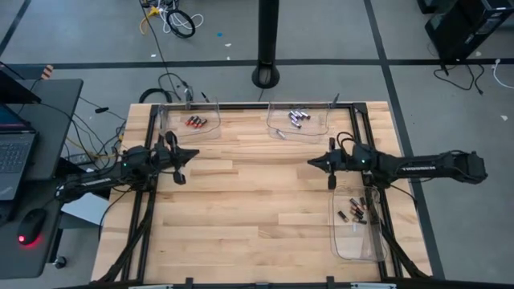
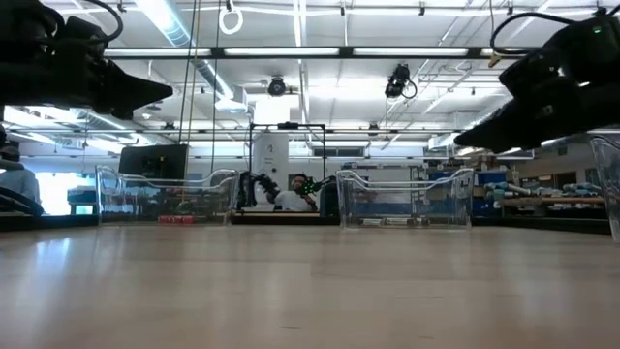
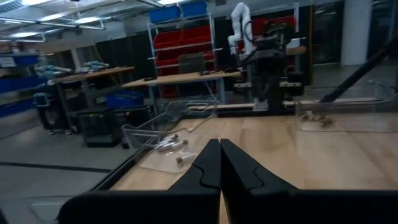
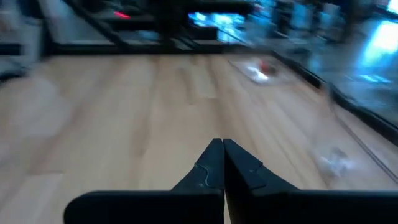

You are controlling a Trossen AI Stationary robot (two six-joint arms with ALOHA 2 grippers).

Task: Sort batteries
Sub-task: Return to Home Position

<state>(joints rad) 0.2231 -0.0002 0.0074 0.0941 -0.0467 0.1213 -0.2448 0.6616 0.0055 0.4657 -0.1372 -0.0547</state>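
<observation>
The batteries lie in three clear trays. Red ones [image 1: 194,122] are in the far-left tray [image 1: 210,128], silver ones [image 1: 296,117] in the far-middle tray [image 1: 317,128], and dark ones [image 1: 357,210] in the tray at the right edge [image 1: 357,245]. My left gripper [image 1: 193,154] hovers over the table's left part, shut and empty, pointing right. My right gripper [image 1: 312,163] hovers over the right part, shut and empty, pointing left. Bare wood lies between them. In the left wrist view the shut fingers [image 3: 219,149] face the silver batteries [image 3: 174,147].
A black frame [image 1: 363,132] runs along the table's sides. A laptop and mouse sit on a side desk [image 1: 24,160] to the left. A post base [image 1: 265,76] stands beyond the far edge. The wooden middle of the table [image 1: 257,209] holds no objects.
</observation>
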